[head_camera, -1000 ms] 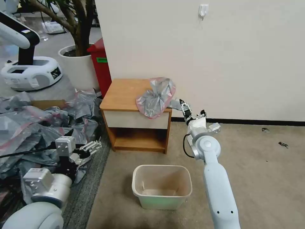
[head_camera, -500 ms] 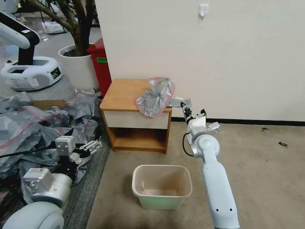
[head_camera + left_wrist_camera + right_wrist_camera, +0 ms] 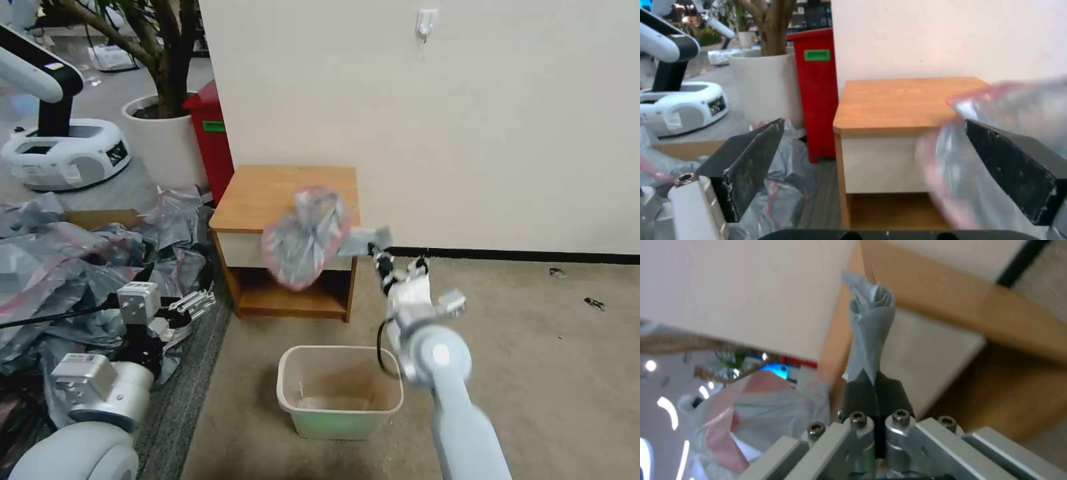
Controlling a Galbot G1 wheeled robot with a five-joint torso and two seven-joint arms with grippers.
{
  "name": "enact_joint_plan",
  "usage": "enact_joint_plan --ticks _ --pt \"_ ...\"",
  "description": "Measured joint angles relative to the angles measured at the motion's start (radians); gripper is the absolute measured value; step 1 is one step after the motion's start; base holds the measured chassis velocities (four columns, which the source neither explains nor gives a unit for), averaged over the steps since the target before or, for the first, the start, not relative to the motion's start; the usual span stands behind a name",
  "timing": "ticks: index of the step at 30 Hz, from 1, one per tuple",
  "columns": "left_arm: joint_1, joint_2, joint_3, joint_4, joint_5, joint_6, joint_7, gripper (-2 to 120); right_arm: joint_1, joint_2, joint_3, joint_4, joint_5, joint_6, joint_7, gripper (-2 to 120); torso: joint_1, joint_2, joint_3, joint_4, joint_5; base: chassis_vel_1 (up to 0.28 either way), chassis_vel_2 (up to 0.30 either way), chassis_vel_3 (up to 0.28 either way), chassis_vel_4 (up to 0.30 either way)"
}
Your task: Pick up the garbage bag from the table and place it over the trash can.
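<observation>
- In front of the table, the garbage bag hangs off my right gripper, above and behind the trash can.
- My right jaws pinch one twisted corner; the film looks light, limp and slippery.
- My left gripper waits higher than the right, spread wide.

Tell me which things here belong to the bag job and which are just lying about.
Job: garbage bag, pinched in the shut right pincer; table; trash can; open left pincer, idle.

Lying about: heap of grey bags; red bin; potted tree.
</observation>
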State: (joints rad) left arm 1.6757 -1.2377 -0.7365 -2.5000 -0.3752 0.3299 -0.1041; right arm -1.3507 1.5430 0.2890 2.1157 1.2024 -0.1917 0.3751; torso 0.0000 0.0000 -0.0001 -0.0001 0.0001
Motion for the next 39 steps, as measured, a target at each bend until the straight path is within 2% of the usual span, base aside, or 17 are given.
enact_joint_plan --ticks 2,4,6,12,20,32,34,35,37,38,39 --pt "-0.007 0.003 -0.004 0.0 -0.014 0.0 0.008 100 -0.093 -0.018 -0.039 0.052 -0.044 0.013 0.015 0 0.0 0.0 0.0 0.0 -0.0002 0.0 0.0 0.0 0.0" --pt "-0.009 0.004 -0.005 0.0 -0.017 0.0 0.015 100 -0.118 -0.023 -0.051 0.062 -0.063 0.019 0.021 0 0.0 0.0 0.0 0.0 -0.0002 0.0 0.0 0.0 0.0" --pt "-0.02 0.009 -0.004 0.0 -0.022 0.0 0.037 100 -0.203 -0.045 -0.08 0.076 -0.164 0.03 0.041 0 0.0 0.0 0.0 0.0 -0.0001 0.0 0.0 0.0 0.0" --pt "-0.034 0.024 -0.009 0.0 -0.041 -0.003 0.042 100 -0.302 -0.095 -0.094 0.1 -0.259 0.042 0.073 0 0.0 0.0 0.0 0.0 0.0 0.0 0.0 0.0 0.0" --pt "-0.035 0.031 -0.012 0.0 -0.046 -0.02 0.042 100 -0.382 -0.1 -0.159 0.157 -0.283 0.08 0.136 0 0.0 0.0 0.0 0.0001 -0.0001 0.0 0.0 0.0 0.0" --pt "-0.042 0.034 -0.004 0.007 -0.046 -0.021 0.043 100 -0.398 -0.109 -0.21 0.143 -0.323 0.118 0.239 0 0.0 0.0 0.0 0.0001 -0.0002 0.0 0.0 0.0 0.0" --pt "-0.045 0.033 0.003 0.009 -0.044 -0.021 0.044 100 -0.399 -0.11 -0.21 0.145 -0.327 0.118 0.263 10 0.0 0.0 0.0 0.0001 -0.0001 0.0 0.0 0.0 0.0" --pt "-0.045 0.033 0.003 0.009 -0.044 -0.021 0.044 100 -0.399 -0.11 -0.21 0.145 -0.327 0.118 0.263 10 0.0 0.0 0.0 0.0001 -0.0001 0.0 0.0 0.0 0.0" --pt "-0.047 0.033 0.008 0.011 -0.042 -0.021 0.046 100 -0.399 -0.109 -0.21 0.149 -0.335 0.118 0.294 20 0.0 0.0 0.0 0.0001 -0.0001 0.0 0.0 0.0 0.0" --pt "-0.047 0.033 0.008 0.011 -0.042 -0.021 0.046 100 -0.399 -0.109 -0.21 0.149 -0.335 0.118 0.294 20 0.0 0.0 0.0 0.0001 -0.0001 0.0 0.0 0.0 0.0" --pt "-0.047 0.033 0.008 0.012 -0.042 -0.021 0.047 100 -0.399 -0.11 -0.21 0.154 -0.338 0.118 0.304 25 0.0 0.0 0.0 0.0 0.0 0.0 0.0 0.0 0.0"
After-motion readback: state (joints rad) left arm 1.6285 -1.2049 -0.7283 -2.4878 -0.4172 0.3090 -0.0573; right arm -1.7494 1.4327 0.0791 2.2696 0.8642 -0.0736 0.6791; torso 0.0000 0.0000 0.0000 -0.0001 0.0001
